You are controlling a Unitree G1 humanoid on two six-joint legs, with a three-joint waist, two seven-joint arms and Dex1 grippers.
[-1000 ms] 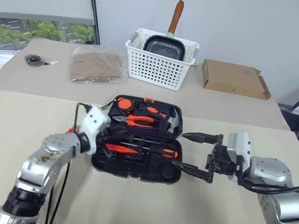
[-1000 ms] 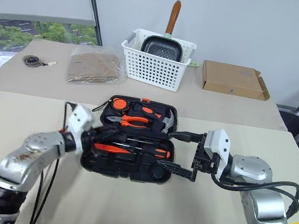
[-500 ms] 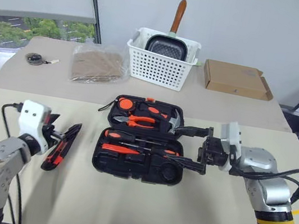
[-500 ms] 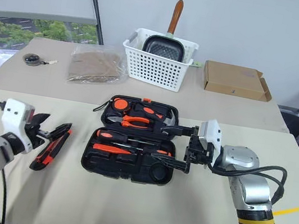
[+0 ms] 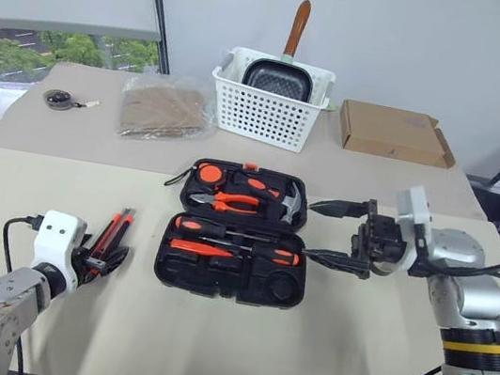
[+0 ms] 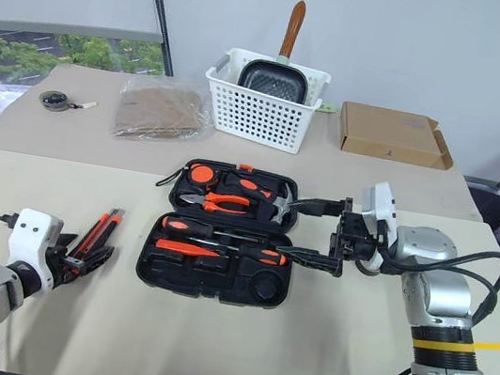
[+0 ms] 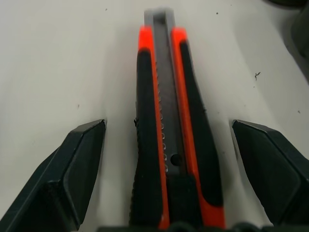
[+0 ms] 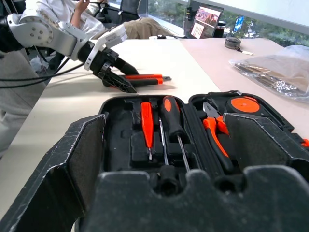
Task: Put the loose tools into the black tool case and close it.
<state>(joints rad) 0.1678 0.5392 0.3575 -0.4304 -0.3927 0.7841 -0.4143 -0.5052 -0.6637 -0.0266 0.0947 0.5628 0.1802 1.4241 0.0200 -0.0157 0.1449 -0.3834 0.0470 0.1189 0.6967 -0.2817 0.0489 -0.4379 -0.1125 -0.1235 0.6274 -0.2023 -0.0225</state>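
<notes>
Covering most of the scene is a wide tan bench (image 5: 205,352), with a second tan surface butted against its far edge; near the middle of the bench, a little toward the far edge, lies the black tool case (image 5: 235,231), open flat, lid half on the far side; behind it on the rear surface stand a white basket (image 5: 268,100) holding a dark pan (image 5: 275,77) with a wooden handle, a flat cardboard box (image 5: 392,132) toward the right end, and a clear bag (image 5: 163,107) of brown material toward the left; inside the case, the far half holds orange-handled pliers (image 5: 229,202) and a hammer (image 5: 292,201), while the near half holds a black-and-orange screwdriver (image 5: 263,252) and a thin red-orange screwdriver (image 5: 195,247) lying crosswise; the right gripper (image 5: 331,231) hangs at the case's right end, pointing left, fingers spread wide, one over the lid's right corner and one by the near half's right edge, holding nothing; the left gripper (image 7: 169,159) sits low near the bench's left edge, fingers wide apart with clear gaps on both sides of the utility knife (image 7: 170,130); that knife (image 5: 112,234) lies flat on the bench, left of the case and apart from it, pointing toward the far edge.
</notes>
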